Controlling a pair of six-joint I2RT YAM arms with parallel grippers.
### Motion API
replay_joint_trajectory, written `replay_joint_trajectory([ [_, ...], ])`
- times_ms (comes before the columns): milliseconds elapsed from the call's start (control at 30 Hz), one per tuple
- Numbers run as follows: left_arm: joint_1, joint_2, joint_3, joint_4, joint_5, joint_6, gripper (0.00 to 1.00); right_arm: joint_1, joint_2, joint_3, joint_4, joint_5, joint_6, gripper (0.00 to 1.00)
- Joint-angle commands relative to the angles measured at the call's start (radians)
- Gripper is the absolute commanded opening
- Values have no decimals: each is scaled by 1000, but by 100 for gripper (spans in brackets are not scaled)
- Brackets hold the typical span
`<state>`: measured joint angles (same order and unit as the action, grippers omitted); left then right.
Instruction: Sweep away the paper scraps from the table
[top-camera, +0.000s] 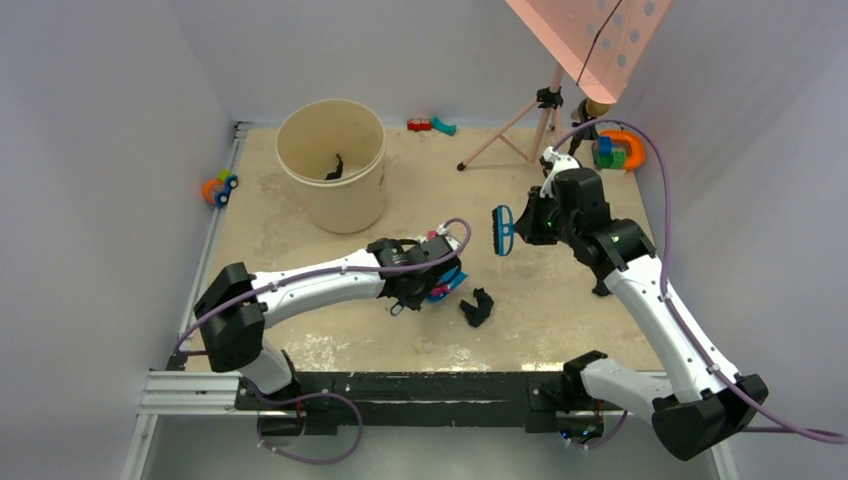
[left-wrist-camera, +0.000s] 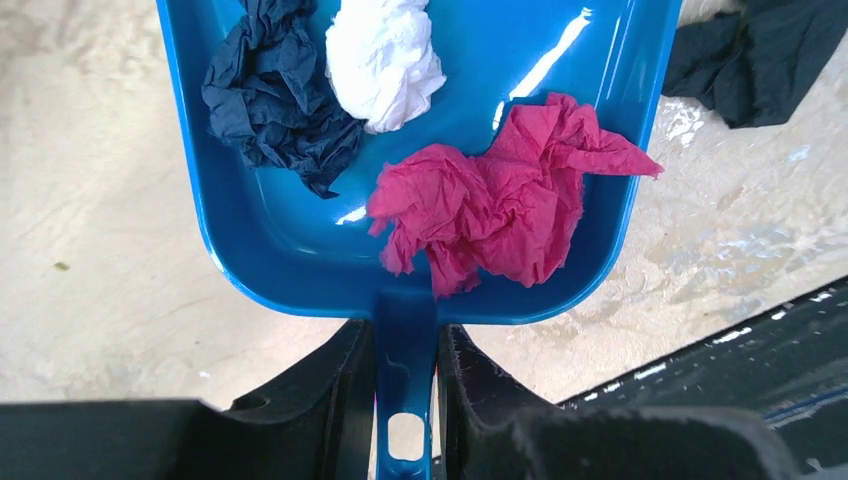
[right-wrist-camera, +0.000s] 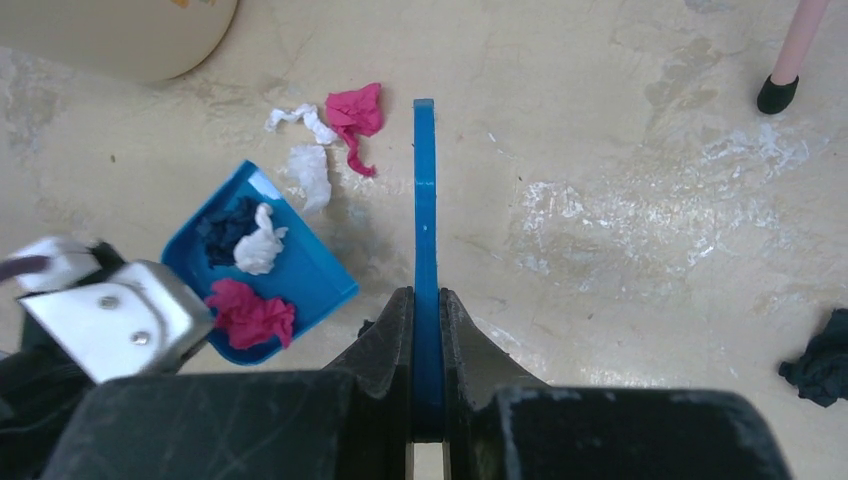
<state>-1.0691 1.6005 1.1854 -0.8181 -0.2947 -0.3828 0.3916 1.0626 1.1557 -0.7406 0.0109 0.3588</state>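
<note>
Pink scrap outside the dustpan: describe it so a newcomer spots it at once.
In the right wrist view, start at the beige bucket, top left. Down-right of it, just left of the blue brush, lies the magenta wad. Its neighbours are white scraps; the other pink wad sits inside the dustpan.

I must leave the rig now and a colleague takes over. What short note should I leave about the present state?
Left gripper: shut on the handle of the dustpan.
Right gripper: shut on the brush.
In the pan: a dark blue wad, a white wad, a magenta wad.
Loose on the table: a magenta scrap and two white scraps near the pan's mouth, and a dark scrap beside the pan.
The bucket holds one dark piece.
Left to do: sweep the loose scraps into the pan, which is not yet emptied.
</note>
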Motion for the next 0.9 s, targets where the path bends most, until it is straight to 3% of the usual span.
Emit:
replay_joint_trajectory([
  [0,60,-86,116,-142,-23,6,0,-4,-9,-14,37,26,6,0],
  [200,218,-170,274,-267,94,44,0,-4,-9,-26,50,16,-7,0],
  [433,426,-130,592,-380,265,89,0,-5,1,-42,79,-8,-5,0],
  [600,659,-54,756,-362,578,6,0,-5,17,-42,86,-39,-4,0],
  [733,871,-33,730,-238,880,-163,0,-5,16,-51,93,-45,-4,0],
  [867,1012,-73,487,172,1225,-480,0,-5,20,-69,110,-65,2,0],
])
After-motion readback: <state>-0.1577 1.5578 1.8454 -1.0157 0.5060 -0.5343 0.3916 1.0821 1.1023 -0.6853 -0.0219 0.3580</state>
